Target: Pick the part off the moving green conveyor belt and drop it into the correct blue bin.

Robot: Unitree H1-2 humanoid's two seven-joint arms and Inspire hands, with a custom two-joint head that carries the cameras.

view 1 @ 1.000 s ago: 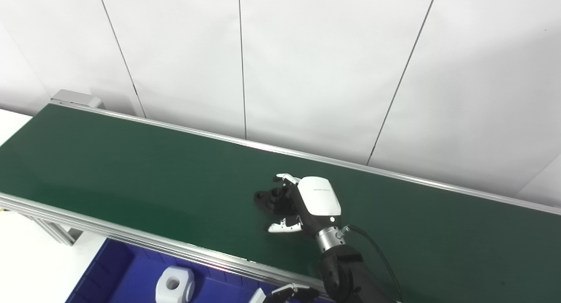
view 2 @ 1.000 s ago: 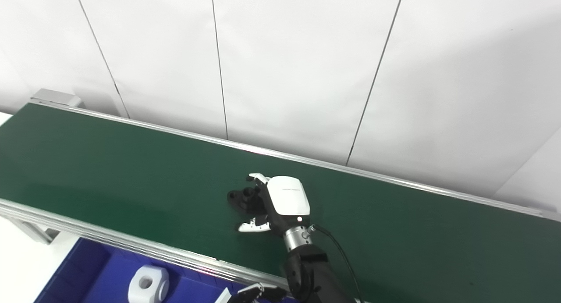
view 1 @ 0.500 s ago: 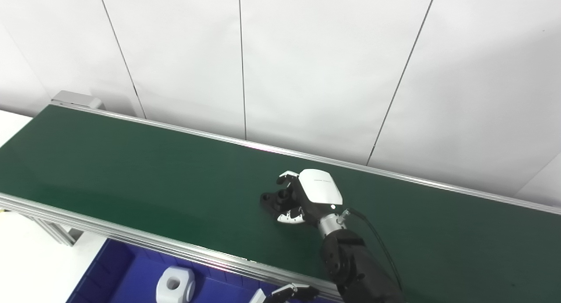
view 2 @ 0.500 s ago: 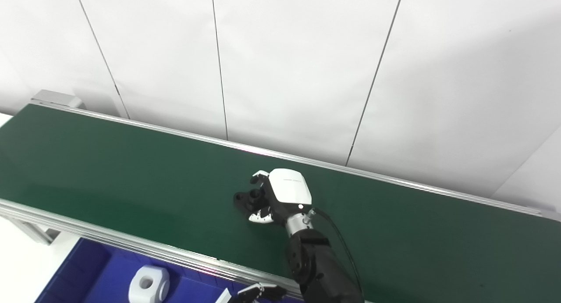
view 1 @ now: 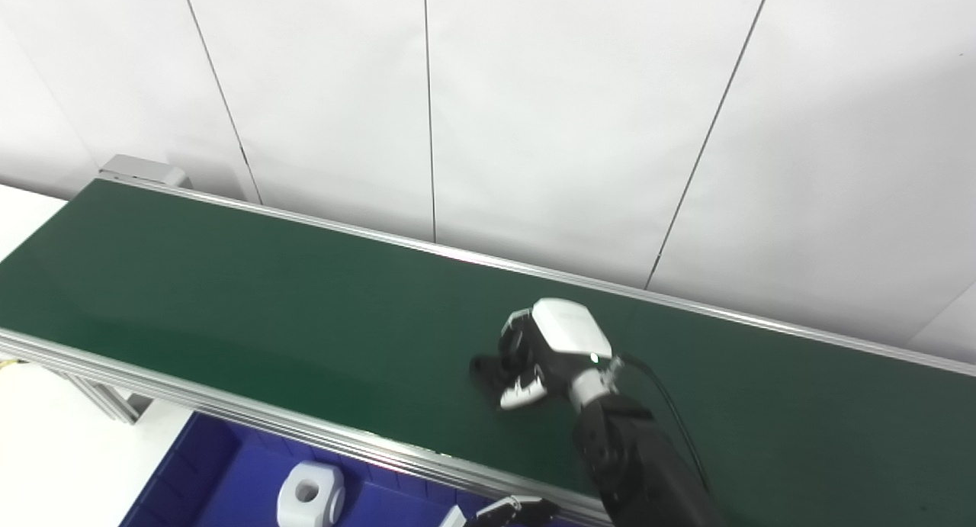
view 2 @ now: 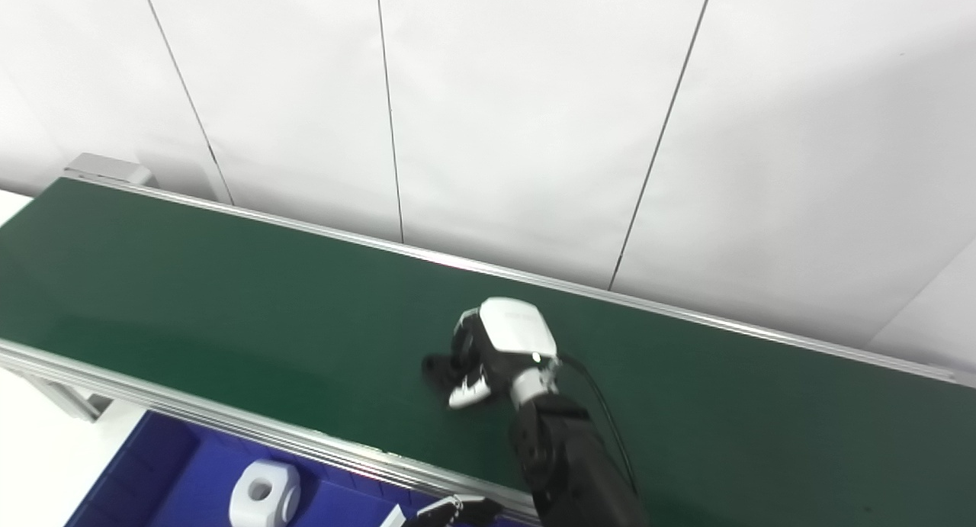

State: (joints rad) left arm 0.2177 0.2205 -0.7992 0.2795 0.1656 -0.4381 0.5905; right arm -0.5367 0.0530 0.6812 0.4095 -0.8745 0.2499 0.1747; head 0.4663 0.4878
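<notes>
Since a second ago the right hand point(view 1: 550, 351) has curled its fingers closed around the black part point(view 1: 488, 373) on the green conveyor belt point(view 1: 229, 298), so lifting toward the blue bin point(view 1: 221, 481) looks next.

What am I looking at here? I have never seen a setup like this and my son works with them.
These are two pictures from cameras side by side on a humanoid robot's head, looking down at its work. The long green conveyor belt runs along a white wall. The robot's right hand, white-backed on a black arm, has its fingers closed around a small black part on the belt. Below the belt sits a blue bin holding a white part with a hole in it. At the bottom edge only the tips of the left hand show, so its state is unclear.
</notes>
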